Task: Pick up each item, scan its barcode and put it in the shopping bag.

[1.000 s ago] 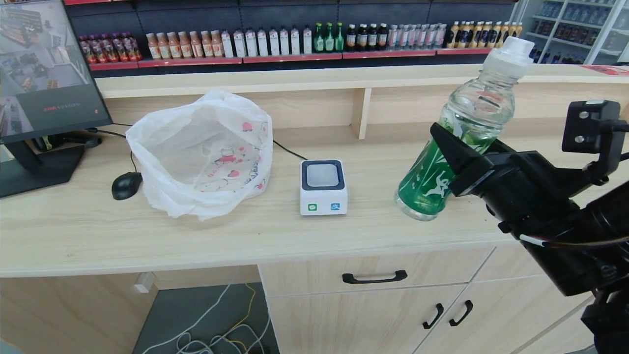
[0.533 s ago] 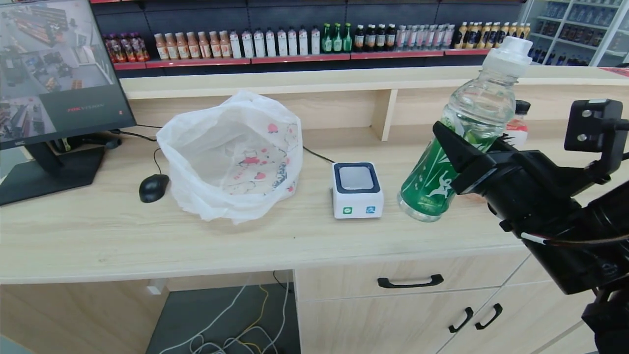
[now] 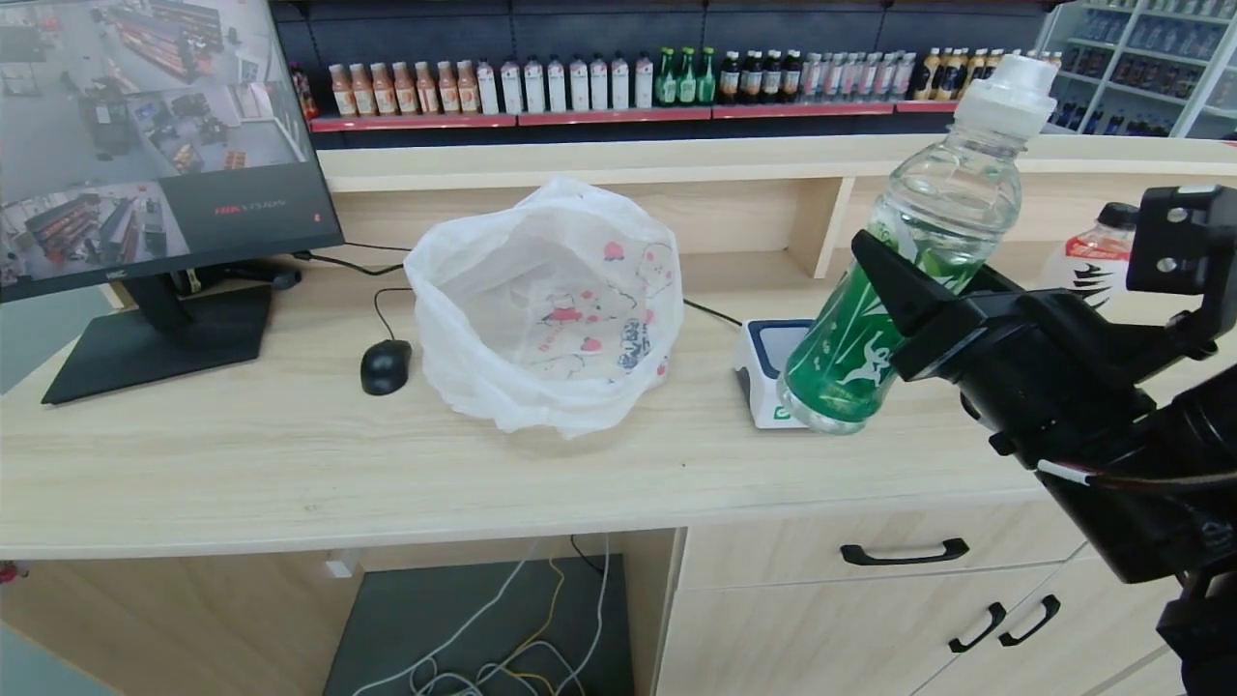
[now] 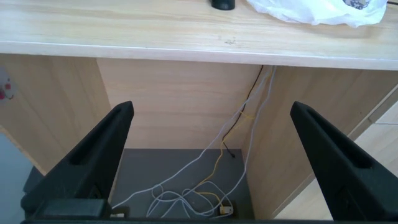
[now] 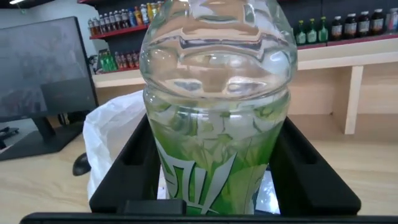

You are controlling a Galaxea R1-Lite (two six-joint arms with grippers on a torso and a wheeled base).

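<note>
Your right pincer [image 3: 918, 280] was closed on the bottle [image 3: 928, 242], its fingers clamped across the green label at mid-body. The bottle hung above the counter [image 3: 242, 464], tilted, with the white cap leaning up and away from you. In the head view its base overlapped the scanner [image 3: 763, 372], though how high it sat above the scanner could not be judged. The shopping bag [image 3: 546, 300] stood open on the counter just left of the scanner.

Watch three things. The base looked close to the scanner, so a careless drop or sweep could have knocked the scanner toward the bag. The plastic is smooth and rounded, and the grip sat on the waist of a tilted, part-full bottle, so a quick wrist turn could have let it swivel or slide between the fingers. The bag was limp, and a bottle brushing its rim could have folded the mouth shut or dragged the bag along.

Your right arm stretched in from the lower right, wrist raised over the counter edge, with a second bottle [image 3: 1097, 261] standing just behind it. Your left pincer [image 4: 211, 162] hung low with its fingers spread wide, holding nothing and facing the opening under the counter.
</note>
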